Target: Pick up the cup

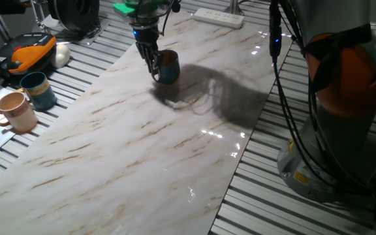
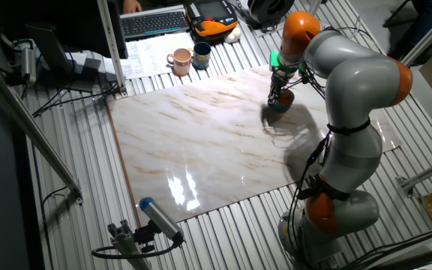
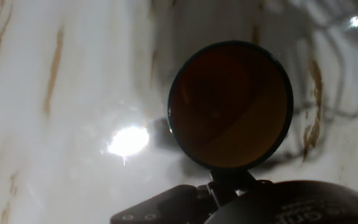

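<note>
The cup (image 1: 170,68) is a dark navy mug with an orange-tan inside. It is at the far side of the marble tabletop (image 1: 142,150). My gripper (image 1: 155,68) comes down from above and is shut on the cup's handle at its left side. The cup looks lifted slightly off the marble, with its shadow below it. In the other fixed view the cup (image 2: 282,100) hangs under my gripper (image 2: 276,97). The hand view looks straight down into the cup (image 3: 231,104), with my gripper (image 3: 229,179) clamped on the handle at the bottom edge. The handle is mostly hidden by my gripper.
A teal mug (image 1: 39,89) and a pinkish-tan mug (image 1: 17,111) stand off the marble at the left. An orange-and-black bag (image 1: 25,53) lies behind them. A white power strip (image 1: 218,17) lies at the far edge. The arm's base (image 1: 344,98) stands at the right.
</note>
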Tool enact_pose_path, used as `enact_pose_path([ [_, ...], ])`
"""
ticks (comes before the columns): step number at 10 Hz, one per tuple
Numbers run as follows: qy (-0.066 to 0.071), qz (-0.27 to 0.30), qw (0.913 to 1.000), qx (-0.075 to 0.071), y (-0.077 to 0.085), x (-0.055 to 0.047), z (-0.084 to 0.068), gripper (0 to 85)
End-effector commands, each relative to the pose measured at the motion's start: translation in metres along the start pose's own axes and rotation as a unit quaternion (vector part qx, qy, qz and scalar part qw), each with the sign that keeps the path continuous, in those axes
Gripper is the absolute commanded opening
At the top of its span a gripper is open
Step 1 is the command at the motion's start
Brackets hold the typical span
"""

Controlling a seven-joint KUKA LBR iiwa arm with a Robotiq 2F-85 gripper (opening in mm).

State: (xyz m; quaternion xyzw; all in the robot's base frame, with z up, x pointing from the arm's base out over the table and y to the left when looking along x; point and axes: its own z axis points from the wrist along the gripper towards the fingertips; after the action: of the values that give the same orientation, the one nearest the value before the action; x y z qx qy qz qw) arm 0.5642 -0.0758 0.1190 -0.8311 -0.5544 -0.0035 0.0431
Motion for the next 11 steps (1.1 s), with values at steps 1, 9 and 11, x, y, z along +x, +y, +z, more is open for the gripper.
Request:
enact_pose_path([
  [1, 0.006, -0.025, 0.9996, -0.013, -0.0020, -0.0002, -0.0031, 0.0],
  [9, 0.007, -0.136, 0.9898, -0.044, -0.0084, 0.0041, -0.0080, 0.0],
  [11, 0.010, -0.141, 0.9888, -0.047, -0.0081, 0.0053, -0.0064, 0.0],
])
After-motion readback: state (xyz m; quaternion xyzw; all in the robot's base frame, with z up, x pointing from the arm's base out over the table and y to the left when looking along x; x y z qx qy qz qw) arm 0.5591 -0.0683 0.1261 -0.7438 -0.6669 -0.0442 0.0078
